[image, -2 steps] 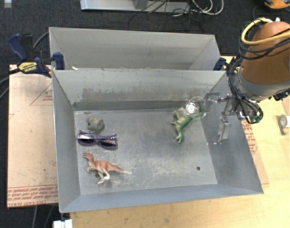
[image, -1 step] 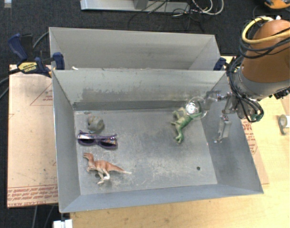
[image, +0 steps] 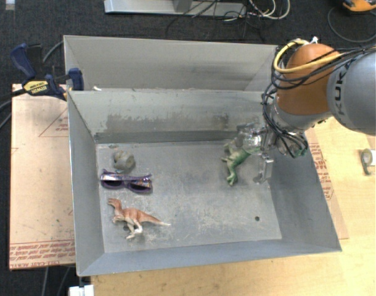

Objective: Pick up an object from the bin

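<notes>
A green toy dinosaur (image: 233, 162) lies right of the bin's middle, head toward the front and tail pointing to the back wall. My gripper (image: 251, 164) is low over the bin floor right beside it. One finger (image: 264, 168) stands to the dinosaur's right with a gap between them, and the other sits at the dinosaur's tail end, partly hidden by it. The fingers are apart and the toy is not clamped between them.
On the left side of the bin lie a grey lump (image: 122, 160), purple sunglasses (image: 126, 181) and an orange toy dinosaur (image: 134, 217), one in front of the other. A small dark speck (image: 257, 218) is on the floor in front of the gripper. The arm comes in over the right wall.
</notes>
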Available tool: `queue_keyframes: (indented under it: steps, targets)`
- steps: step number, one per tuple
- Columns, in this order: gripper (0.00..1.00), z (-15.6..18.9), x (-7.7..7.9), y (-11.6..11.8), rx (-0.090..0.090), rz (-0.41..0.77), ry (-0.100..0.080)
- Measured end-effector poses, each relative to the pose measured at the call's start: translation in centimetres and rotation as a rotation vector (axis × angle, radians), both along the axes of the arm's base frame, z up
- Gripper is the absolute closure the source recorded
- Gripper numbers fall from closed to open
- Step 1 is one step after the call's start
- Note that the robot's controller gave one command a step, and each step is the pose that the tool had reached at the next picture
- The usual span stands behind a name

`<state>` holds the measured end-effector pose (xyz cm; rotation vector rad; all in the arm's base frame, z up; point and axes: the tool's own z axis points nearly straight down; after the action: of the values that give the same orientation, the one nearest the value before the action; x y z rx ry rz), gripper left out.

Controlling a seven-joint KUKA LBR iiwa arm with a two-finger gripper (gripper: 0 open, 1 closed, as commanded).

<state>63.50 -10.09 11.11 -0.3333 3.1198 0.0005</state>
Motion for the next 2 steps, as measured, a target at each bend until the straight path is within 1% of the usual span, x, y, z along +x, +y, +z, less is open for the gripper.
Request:
queue_keyframes:
  steps: [1, 2]
  targets:
    - [0.0, 5.3, 1.0, -1.6, -0.005, 0.439, -0.008]
    - [0.0, 0.2, 1.7, 2.4, 0.002, 0.189, -0.001]
